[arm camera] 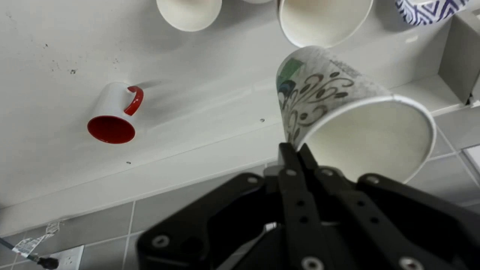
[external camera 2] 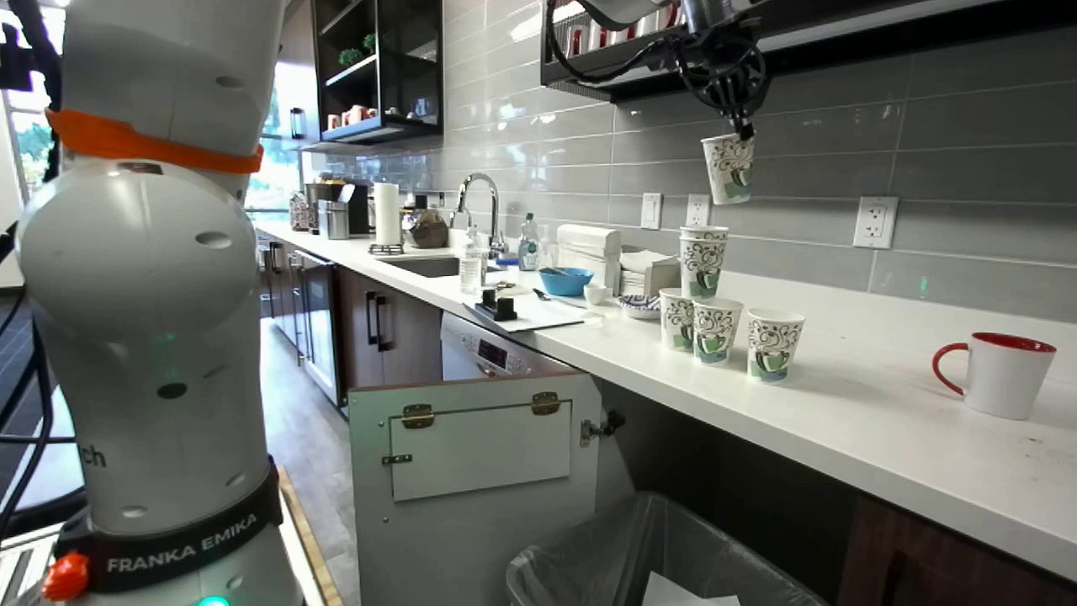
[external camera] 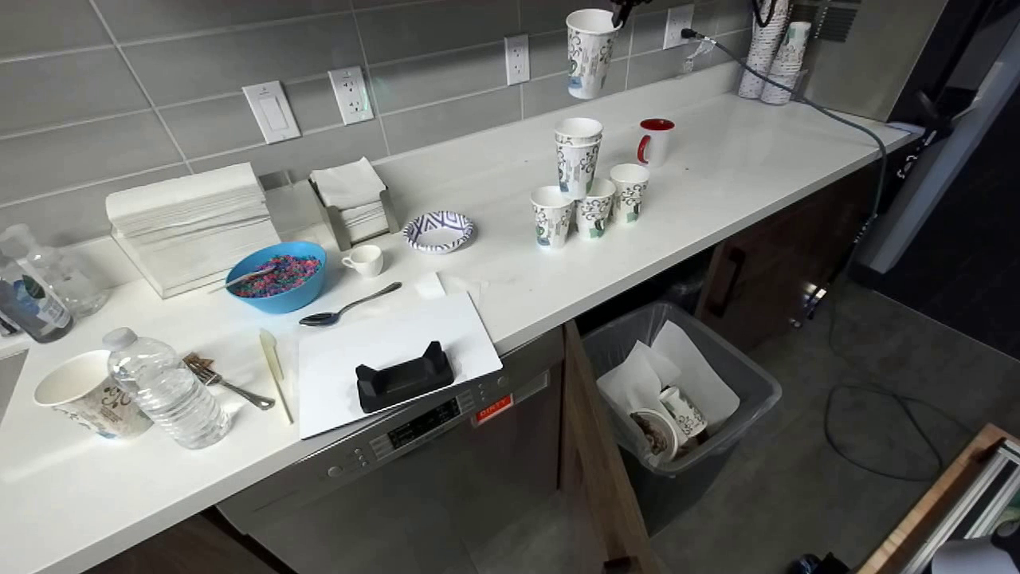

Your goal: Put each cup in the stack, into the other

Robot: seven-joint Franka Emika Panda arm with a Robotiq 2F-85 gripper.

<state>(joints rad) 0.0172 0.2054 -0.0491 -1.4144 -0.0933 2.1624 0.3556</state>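
The held cup (external camera: 588, 60), white paper with a dark scrolling print, hangs mouth-up below the pincer (arm camera: 296, 149) and looks slightly tilted. The pincer is clenched on that cup's rim. Under this load, near but not touching, stands the nested pair (external camera 2: 703, 271), two rims showing, seemingly resting across the outer base cup (external camera: 551, 222) and the middle base cup (external camera: 594, 217). Just beside these, also lower than the pincer, the lone cup (external camera 2: 774, 347) stands upright.

By my judgement, the step in hand is adding the held cup to the pair; one nesting appears done, while the base cups and the lone cup are yet to be gathered in. The next move calls for a small sideways correction, as in an exterior view the held cup's base (external camera 2: 731, 195) sits right of the pair's mouth. After that it wants levelling, a slow straight descent into the upper mouth, and a release only once seated. Off-centre pressure could topple the pair, whose footing looks precarious.

Farther below the pincer and to its right in both exterior views, a red-lined mug (external camera 2: 1005, 383) stands on the counter (external camera: 717, 171). Left of the pincer in an exterior view, well apart, are a patterned bowl (external camera: 438, 235) and a blue bowl (external camera: 299, 301). Lowest below the pincer, under counter level, sits the bin (external camera: 685, 496).
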